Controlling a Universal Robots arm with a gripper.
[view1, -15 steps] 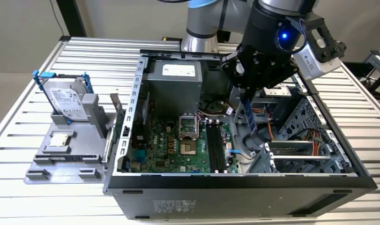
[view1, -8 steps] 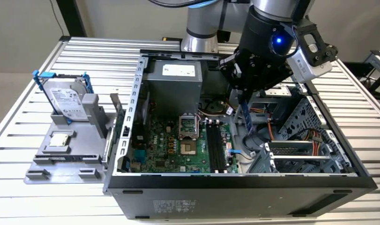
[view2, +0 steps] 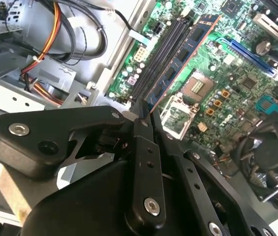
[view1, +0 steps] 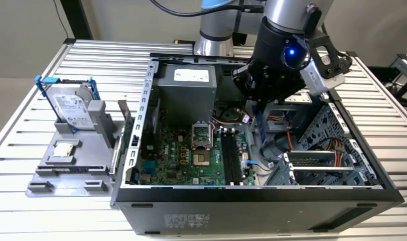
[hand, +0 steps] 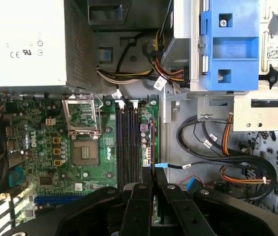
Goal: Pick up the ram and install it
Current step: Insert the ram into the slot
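— What's going on in the exterior view?
— The arm is reaching down into the open computer case (view1: 323,196) that's lying on the slatted worktop (view1: 29,90). The hand (view1: 257,118) is hanging low over the motherboard (view1: 189,155), near the black slots (view1: 231,158). Off to the exterior view's left, a hard drive (view1: 73,108) is standing in a grey holder.
— And the second wrist view?
— The hand (view2: 146,109) is pinching the ram (view2: 183,59) at its near end, fingers (view2: 142,147) closed tight on it. The blue stick is stretching out above the slots (view2: 161,54), running along them, beside the processor socket (view2: 195,86).
— The first wrist view?
— The fingers (hand: 141,206) are sitting narrow, gripping the ram (hand: 153,147) edge-on; it's showing as a thin line just beside the slots (hand: 126,142).
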